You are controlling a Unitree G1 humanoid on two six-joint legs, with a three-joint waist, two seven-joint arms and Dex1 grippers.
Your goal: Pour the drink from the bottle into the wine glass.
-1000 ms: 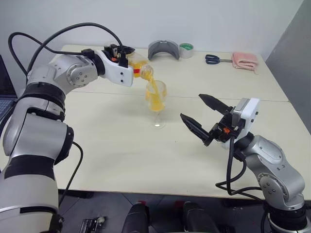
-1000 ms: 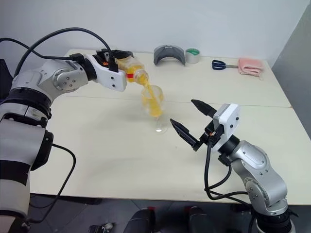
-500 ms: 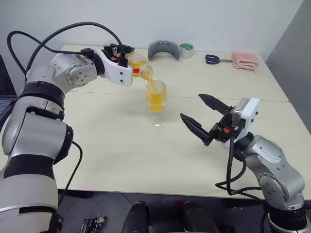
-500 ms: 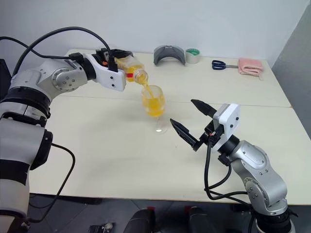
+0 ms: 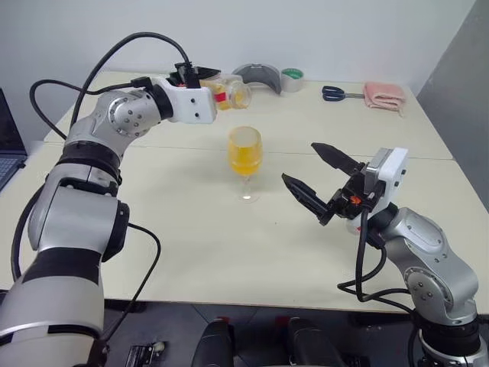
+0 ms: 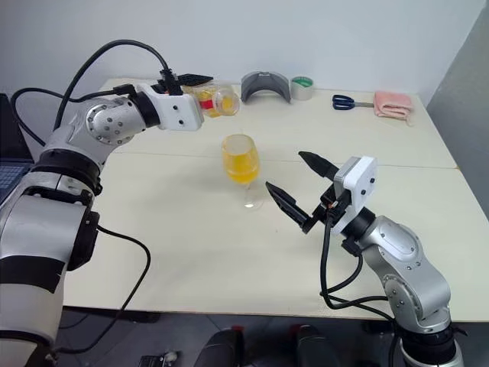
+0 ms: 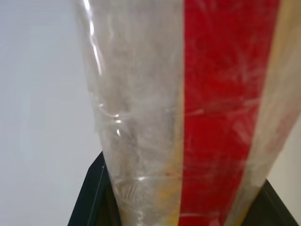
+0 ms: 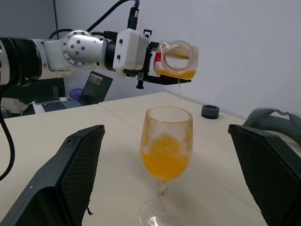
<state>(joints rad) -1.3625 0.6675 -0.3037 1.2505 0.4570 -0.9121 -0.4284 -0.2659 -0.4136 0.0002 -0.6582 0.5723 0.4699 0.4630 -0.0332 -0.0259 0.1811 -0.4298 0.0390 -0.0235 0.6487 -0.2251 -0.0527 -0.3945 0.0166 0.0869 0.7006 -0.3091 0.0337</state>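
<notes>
The wine glass [image 5: 244, 155] stands upright mid-table, its bowl about half full of orange drink [image 8: 165, 162]. Behind and above it my left gripper [image 5: 205, 82] is shut on the bottle [image 5: 231, 93], which lies about level with its uncapped mouth clear of the glass rim. A little drink is left inside the bottle [image 8: 176, 59], and a thin thread hangs from its lip. The red label strip [image 7: 216, 117] shows close up in the left wrist view. My right gripper [image 5: 299, 162] is open and holds nothing, to the right of the glass and pointing at it, with the glass between its fingers [image 8: 70, 174] in the right wrist view.
Along the table's far edge lie a grey curved object [image 5: 256, 76], a tape roll [image 5: 292, 79], scissors [image 5: 336, 93] and a pink cloth [image 5: 384, 95]. A small dark round piece [image 8: 210, 111] sits behind the glass. A laptop [image 5: 8, 149] is at the far left.
My left gripper has rolled the bottle back from its downward tilt to about level, lifting its mouth off the glass. The pouring stream has stopped. The right arm kept still.
</notes>
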